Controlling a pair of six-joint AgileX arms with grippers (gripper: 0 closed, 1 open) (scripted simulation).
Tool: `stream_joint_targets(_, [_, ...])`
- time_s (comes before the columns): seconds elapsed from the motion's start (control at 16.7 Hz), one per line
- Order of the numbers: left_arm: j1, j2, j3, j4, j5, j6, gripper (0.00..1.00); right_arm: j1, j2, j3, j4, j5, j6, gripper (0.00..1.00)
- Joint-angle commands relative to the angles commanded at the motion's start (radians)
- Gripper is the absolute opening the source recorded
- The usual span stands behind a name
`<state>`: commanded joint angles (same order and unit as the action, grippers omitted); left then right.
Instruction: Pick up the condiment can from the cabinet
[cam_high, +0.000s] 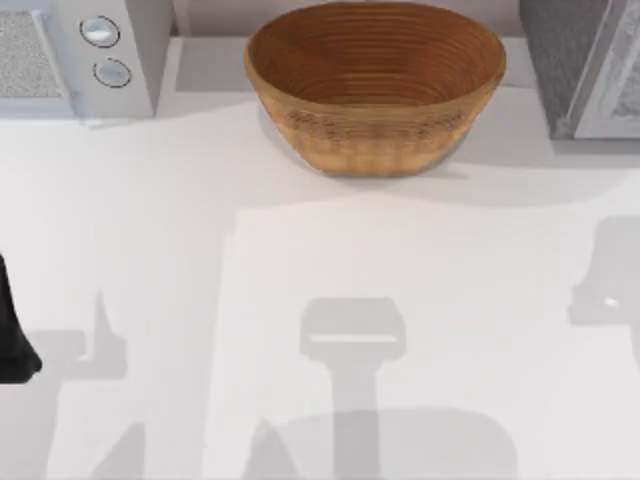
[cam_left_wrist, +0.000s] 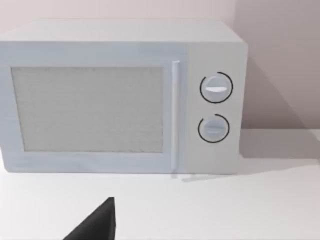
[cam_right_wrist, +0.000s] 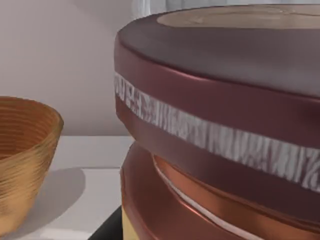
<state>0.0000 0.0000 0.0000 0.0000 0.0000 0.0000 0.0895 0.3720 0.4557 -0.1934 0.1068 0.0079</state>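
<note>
Right arm close on the can.
The short maroon-lidded, tan-bodied condiment can (cam_right_wrist: 220, 125) loomed upright right against the right wrist camera, beside the woven brown basket (cam_right_wrist: 22, 160); that hand's grip I couldn't tell.

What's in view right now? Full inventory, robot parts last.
basket: 1, woven brown, back centre of the table, upright, nothing seen inside.
microwave: 1, pale grey-white with two round dials, back left corner of the table, door shut.
cabinet: 1, grey, back right corner, partly cut off by the top view's edge.
condiment can: 1, maroon lid with tan centre, pale band, reddish-brown and tan body; very close in the right wrist view, basket beside it farther off.
table: 1, white, carries arm shadows.
left arm: 1, black, at the table's left edge, parked; a dark tip of the left hand shows in the left wrist view.
</note>
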Motion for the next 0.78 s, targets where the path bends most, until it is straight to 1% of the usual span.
stream_joint_targets(0.18, [0.000,0.000,0.000,0.000,0.000,0.000,1.00,-0.044,-0.184,-0.247,0.095,-0.053,-0.004,0.00])
stream_joint_targets(0.36, [0.000,0.000,0.000,0.000,0.000,0.000,1.00,-0.076,-0.318,-0.400,0.165,-0.091,-0.007,0.00])
stream_joint_targets(0.54, [0.000,0.000,0.000,0.000,0.000,0.000,1.00,-0.090,-0.372,-0.456,0.193,-0.107,-0.008,0.00])
stream_joint_targets(0.78, [0.000,0.000,0.000,0.000,0.000,0.000,1.00,-0.086,-0.367,-0.456,0.191,-0.106,-0.006,0.00])
